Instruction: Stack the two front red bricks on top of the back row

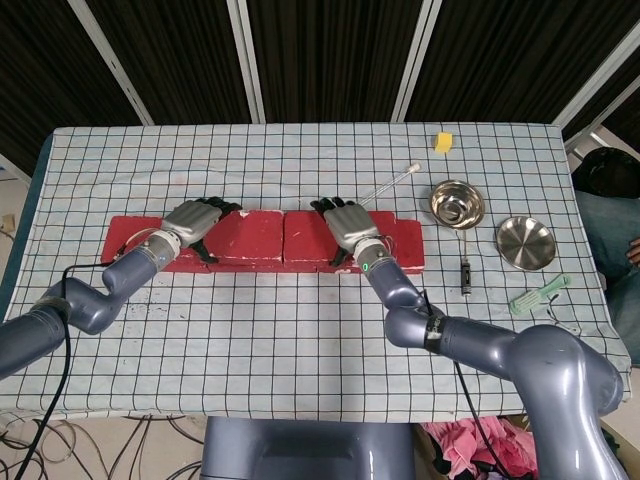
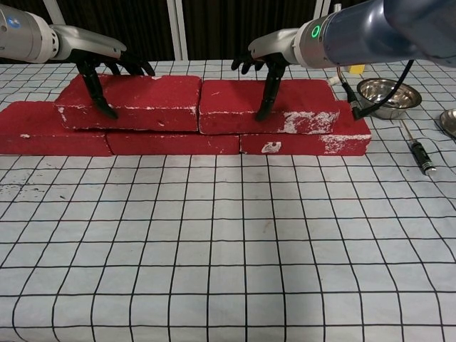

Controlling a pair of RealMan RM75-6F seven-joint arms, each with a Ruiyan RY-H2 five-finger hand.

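Two red bricks lie side by side on a lower row of red bricks [image 2: 174, 142] at mid-table. My left hand [image 2: 107, 68] [image 1: 190, 222] grips the left upper brick [image 2: 149, 100] [image 1: 250, 235] at its left end, thumb down the front face and fingers over the back edge. In the same way my right hand [image 2: 263, 64] [image 1: 348, 225] holds the right upper brick [image 2: 303, 100] [image 1: 305, 235] near its middle. The two upper bricks almost touch at the middle. The lower row sticks out at both ends [image 2: 35, 128] [image 2: 342, 139].
Two steel bowls [image 1: 458, 203] [image 1: 525, 242] sit right of the bricks, both also showing at least partly in the chest view [image 2: 388, 96]. A black pen-like tool [image 1: 466, 272] [image 2: 422, 157], a green item [image 1: 538, 294], a yellow block [image 1: 443, 142] and a thin white-tipped stick [image 1: 390, 183] lie nearby.
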